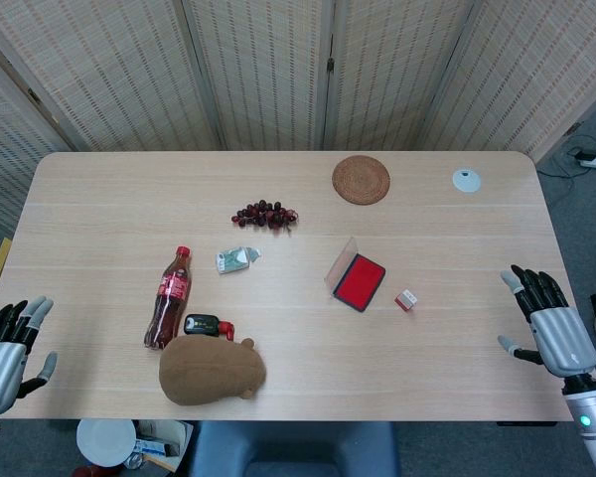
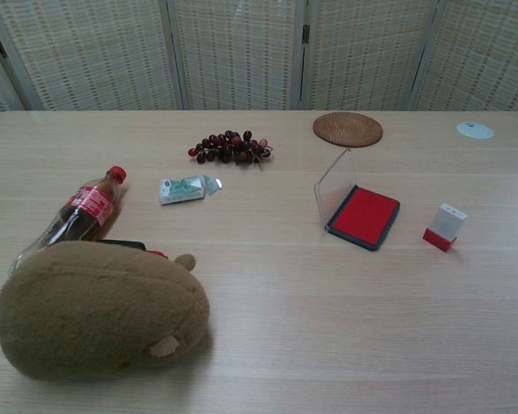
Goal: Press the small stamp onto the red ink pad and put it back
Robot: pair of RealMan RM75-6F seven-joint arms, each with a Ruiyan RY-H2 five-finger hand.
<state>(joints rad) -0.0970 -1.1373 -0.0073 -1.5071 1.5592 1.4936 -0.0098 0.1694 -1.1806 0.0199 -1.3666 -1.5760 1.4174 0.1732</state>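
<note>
Two robot hands rest open at opposite edges of a wooden surface (image 1: 298, 328).
The small stamp (image 1: 406, 300) stands just right of the open red ink pad (image 1: 359, 281); left hand (image 1: 2, 360) and right hand (image 1: 551, 328) hold nothing, fingers spread.

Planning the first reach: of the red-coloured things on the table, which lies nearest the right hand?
The small stamp, white with a red base, lies nearest the right hand. The red ink pad sits further left; the cola bottle is across the table.

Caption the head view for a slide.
Both hands, left and right, open at the table edges; stamp untouched beside the open ink pad.
</note>
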